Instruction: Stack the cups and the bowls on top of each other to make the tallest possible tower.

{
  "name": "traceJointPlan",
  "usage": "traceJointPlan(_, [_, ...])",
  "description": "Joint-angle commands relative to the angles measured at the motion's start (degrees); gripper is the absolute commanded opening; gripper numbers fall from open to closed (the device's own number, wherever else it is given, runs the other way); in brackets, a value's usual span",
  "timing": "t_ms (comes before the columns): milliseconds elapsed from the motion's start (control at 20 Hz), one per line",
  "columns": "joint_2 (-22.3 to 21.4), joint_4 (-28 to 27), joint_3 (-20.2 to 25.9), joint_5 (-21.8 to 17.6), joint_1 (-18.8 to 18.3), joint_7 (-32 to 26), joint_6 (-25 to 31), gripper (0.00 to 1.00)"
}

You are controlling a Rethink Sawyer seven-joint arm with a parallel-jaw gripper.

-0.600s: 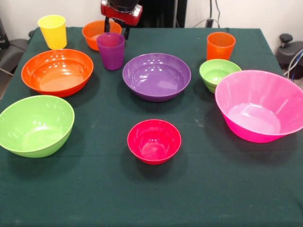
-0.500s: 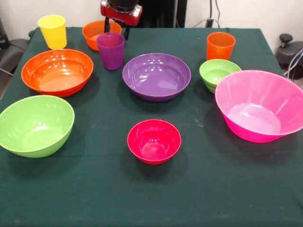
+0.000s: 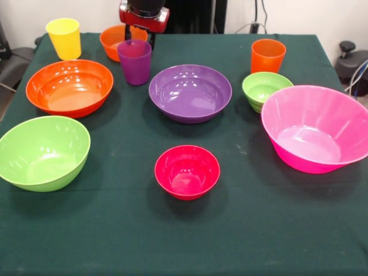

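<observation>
Now, from the front view, the only one I have, I see the end effector [image 3: 140, 35] a little lower and further left than half a second ago, its red body partly cut by the top edge. Its two dark fingers stand apart and hold nothing; they hang just behind the purple cup [image 3: 134, 61], between it and the small orange bowl [image 3: 115, 39] at the back.

Nothing on the table [image 3: 184, 241] has shifted. The yellow cup [image 3: 64, 38] stands far left, the orange cup [image 3: 268, 55] far right, with the small green bowl [image 3: 266, 89] just in front of it. The large orange bowl [image 3: 69, 87] and lime green bowl [image 3: 43, 152] sit on the left, the purple bowl [image 3: 190, 92] in the middle, the huge pink bowl [image 3: 315, 127] on the right. The small red-magenta bowl [image 3: 187, 171] sits alone near the middle front, empty.

So I judge the tower not yet begun: every piece stands separate, and the small move reads as positioning, not a pick.
</observation>
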Motion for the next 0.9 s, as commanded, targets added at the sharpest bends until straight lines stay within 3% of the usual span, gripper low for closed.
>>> traceJointPlan(50, [-0.01,-2.92,8.25,-4.31,-0.32,-4.17,-2.09,1.00])
traceJointPlan(900, [-0.04,-3.19,9.28,-5.10,-0.68,-2.56,-1.52,1.00])
